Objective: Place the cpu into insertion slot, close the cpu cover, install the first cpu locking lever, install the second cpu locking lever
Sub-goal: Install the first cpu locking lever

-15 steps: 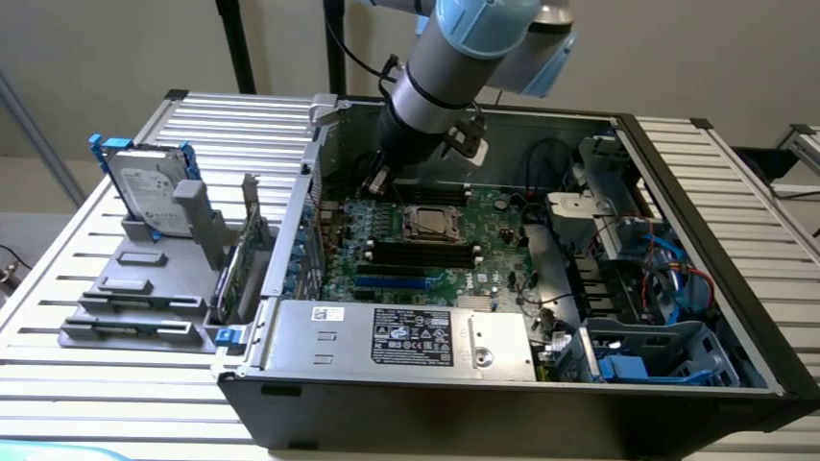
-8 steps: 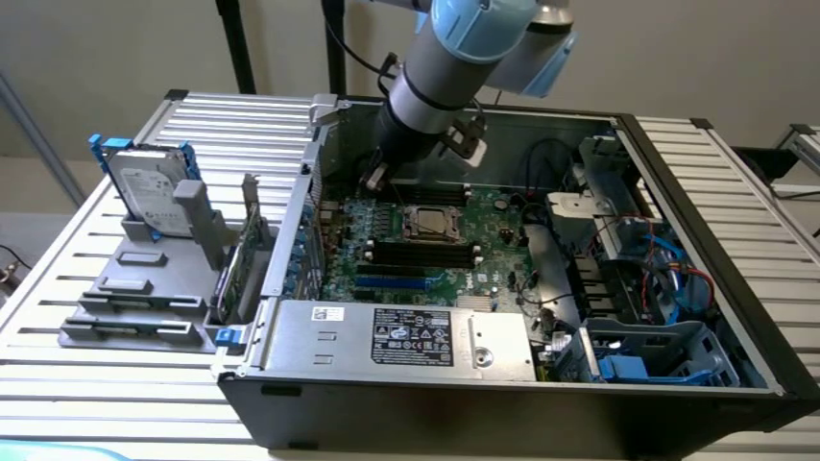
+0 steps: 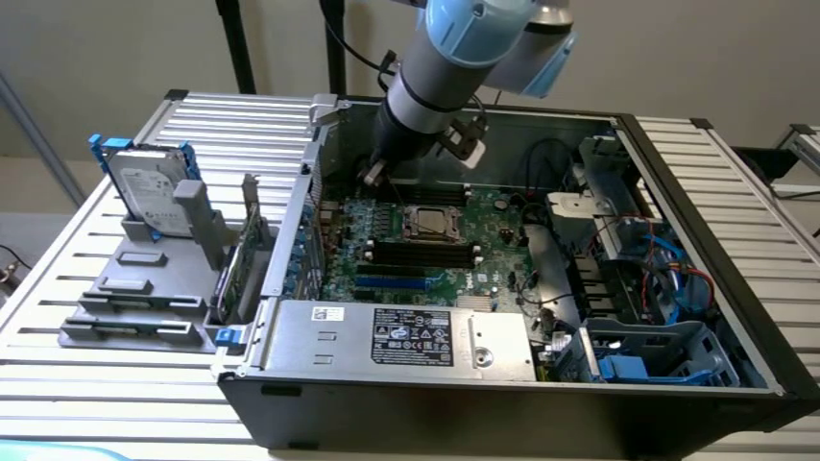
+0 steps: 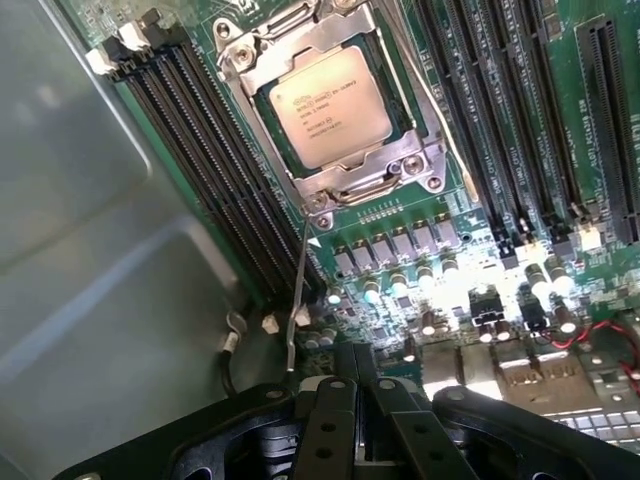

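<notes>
Over the far edge of the motherboard (image 3: 494, 235), inside the open computer case (image 3: 513, 423), the arm's gripper (image 3: 374, 175) hangs with its tip pointing down at the board, a little beyond the socket and toward the exterior view's left. Seen from the wrist, the gripper (image 4: 355, 375) has its two black fingers pressed together with nothing between them. The cpu (image 4: 330, 105) already sits flat in the insertion slot (image 4: 262, 110) near the middle of the board, silvery printed face up. The cpu cover (image 4: 400, 165) is folded down over it, and its metal frame surrounds the chip on all sides. From the corner of the socket nearest the gripper, a thin metal locking lever (image 4: 298, 290) reaches out toward the fingertips and is not tucked in beside the frame. Its free end lies just beside the fingers, but I cannot tell whether they touch. Long black memory slots (image 4: 200, 150) run along both sides of the socket. At the case's near edge lies the grey labelled power supply (image 3: 397, 336). Outside the case, near the left edge of the slatted table (image 3: 103, 384) in the exterior view, a hard drive (image 3: 144, 187) stands upright in a grey holder.
</notes>
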